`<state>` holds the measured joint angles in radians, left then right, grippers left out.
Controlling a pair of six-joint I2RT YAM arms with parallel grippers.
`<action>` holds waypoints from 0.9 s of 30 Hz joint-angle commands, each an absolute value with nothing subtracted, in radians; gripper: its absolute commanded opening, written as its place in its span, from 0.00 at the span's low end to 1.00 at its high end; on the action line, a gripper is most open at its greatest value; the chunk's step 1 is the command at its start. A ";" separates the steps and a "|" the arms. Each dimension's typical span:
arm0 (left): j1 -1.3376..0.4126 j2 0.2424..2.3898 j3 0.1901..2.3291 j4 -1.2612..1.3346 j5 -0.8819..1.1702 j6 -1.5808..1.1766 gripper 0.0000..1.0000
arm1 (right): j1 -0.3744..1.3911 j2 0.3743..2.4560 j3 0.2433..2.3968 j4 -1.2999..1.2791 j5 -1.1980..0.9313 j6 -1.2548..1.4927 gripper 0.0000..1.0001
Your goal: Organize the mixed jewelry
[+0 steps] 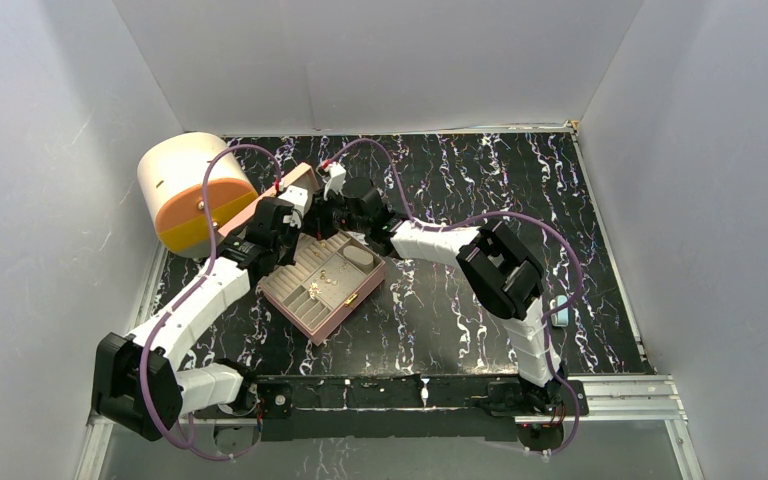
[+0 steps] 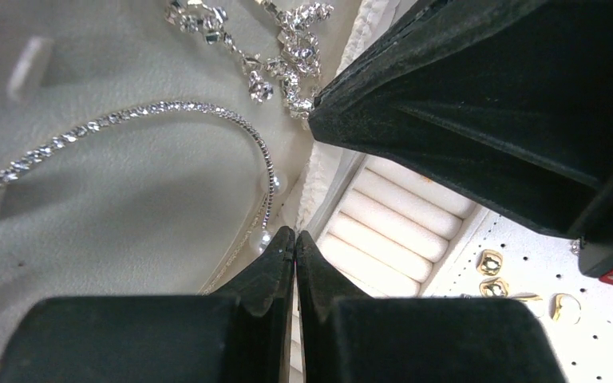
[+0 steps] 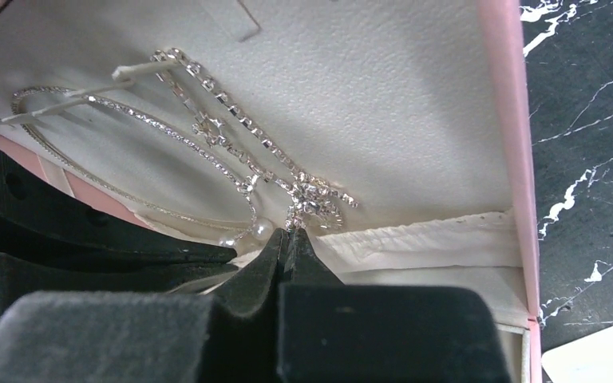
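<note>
White walls close in a black, white-veined table. A pink box sits left of centre on it with its lid raised toward the back. Both arms reach in to the lid's cream lining.

The left hand has its fingers pressed together, tips just beside two small pearls at the end of a curved rhinestone strand that lies against the lining. A very thin chain runs down past those tips, and I cannot tell if it is nipped between them. A sparkling cluster hangs higher up. Below the lid are the cream ring rolls, and beside them several gold studs rest on a perforated white panel.

The right hand is also pressed together, its tips right under the same cluster and close to the pearls; contact cannot be told.

An orange-and-cream drum lies at the far left, and a light-blue block lies by the right arm.
</note>
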<state>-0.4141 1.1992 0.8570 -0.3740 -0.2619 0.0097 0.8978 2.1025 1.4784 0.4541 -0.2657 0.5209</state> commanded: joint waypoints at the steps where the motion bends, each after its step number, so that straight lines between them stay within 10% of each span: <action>1: -0.416 1.158 0.855 -0.376 -0.231 0.020 0.00 | 0.899 2.037 1.487 0.553 -0.275 0.529 0.00; 27: -0.417 1.135 0.856 -0.375 -0.199 0.044 0.00 | 0.899 2.119 1.579 0.459 -0.212 0.568 0.04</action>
<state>-0.4133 1.1797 0.8452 -0.3733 -0.2375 0.0467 0.8982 2.1029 1.5272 0.4553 -0.2497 0.5907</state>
